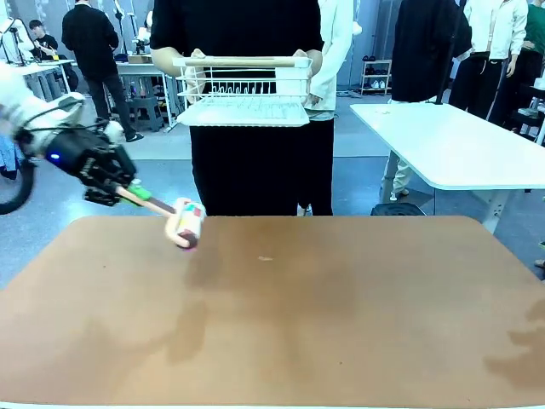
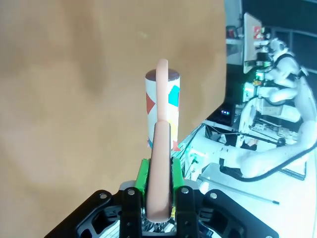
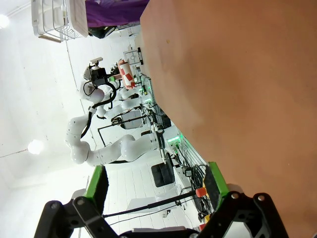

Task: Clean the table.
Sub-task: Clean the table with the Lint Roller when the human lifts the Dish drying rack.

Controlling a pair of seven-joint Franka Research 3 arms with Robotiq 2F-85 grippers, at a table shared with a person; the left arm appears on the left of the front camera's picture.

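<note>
Front view, item 1: worktop [image 1: 341, 324], reddish-brown with a thin pale edge, spanning the near field. One pale speck [image 1: 266, 257] lies near its middle.

Item 2: roller [image 1: 186, 226], with a white drum printed in coloured shapes on a pinkish handle. It sits over the worktop's far left part, drum low, with a shadow just beside it. Whether the drum touches the surface I cannot tell.

Item 3: my left jaws, pinching the roller's handle.
- In the left wrist view the green pads [image 2: 143, 174] press on either side of the handle.
- The roller [image 2: 162, 109] stands out ahead of them, over the worktop [image 2: 74, 99].

Item 4: my right jaws, spread wide with nothing between them.
- The right wrist view shows one green pad [image 3: 96, 181] on each side.
- The worktop [image 3: 247, 74] lies beyond them.

Item 5: person at the far side. Both hands [image 1: 194, 61] hold a white wire basket [image 1: 247, 94] by its wooden bar, well above the worktop.
</note>
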